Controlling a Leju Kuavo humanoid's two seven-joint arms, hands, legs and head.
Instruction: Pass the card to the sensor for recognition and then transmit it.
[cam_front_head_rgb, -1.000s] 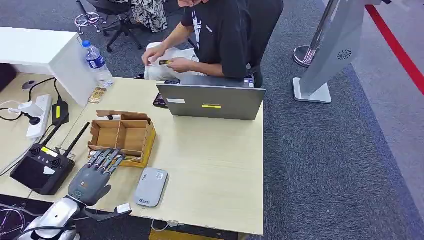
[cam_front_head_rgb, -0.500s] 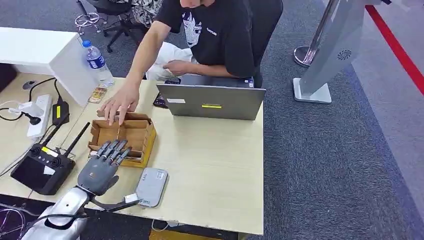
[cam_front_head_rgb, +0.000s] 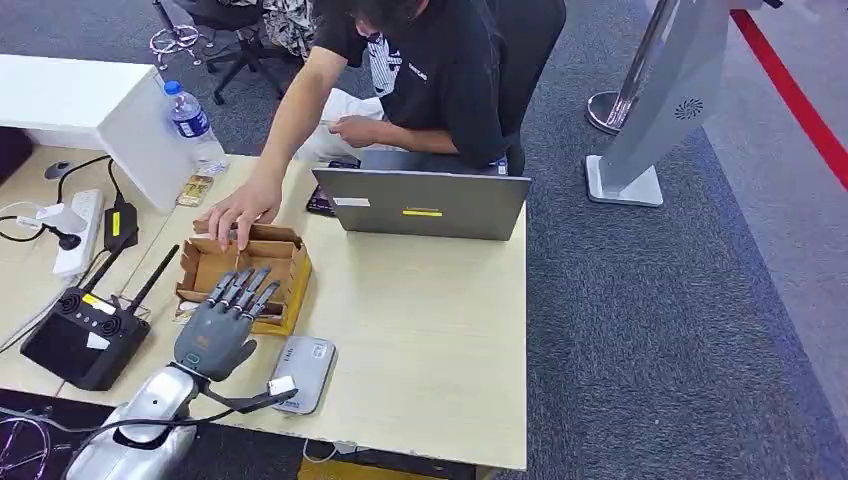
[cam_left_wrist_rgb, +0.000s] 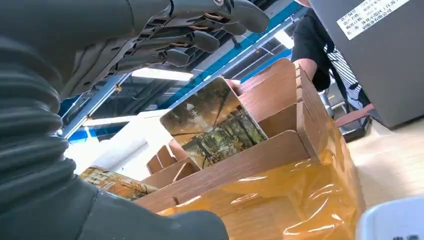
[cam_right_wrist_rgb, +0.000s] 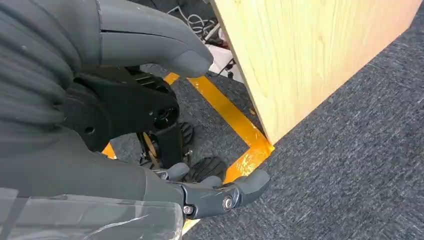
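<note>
Card (cam_left_wrist_rgb: 212, 122) with a forest picture stands tilted in the wooden box (cam_front_head_rgb: 250, 272) on the tabletop (cam_front_head_rgb: 420, 320). Left robot hand (cam_front_head_rgb: 215, 335) hovers at the box's near edge, fingers spread, empty. Right robot hand (cam_right_wrist_rgb: 125, 125) hangs empty beside the table, fingers loosely apart, while a person's hand (cam_front_head_rgb: 238, 212) rests on the box's far rim.

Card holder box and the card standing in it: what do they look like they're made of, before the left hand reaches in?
The box looks like thin wood or fibreboard: brown grain and slotted, tabbed joints. A glossy yellow film, probably plastic, wraps its lower part and wrinkles with highlights. The card seems rigid plastic or laminated: rounded corners, printed landscape, slight sheen. The left hand hovers at the box, holding nothing.
</note>
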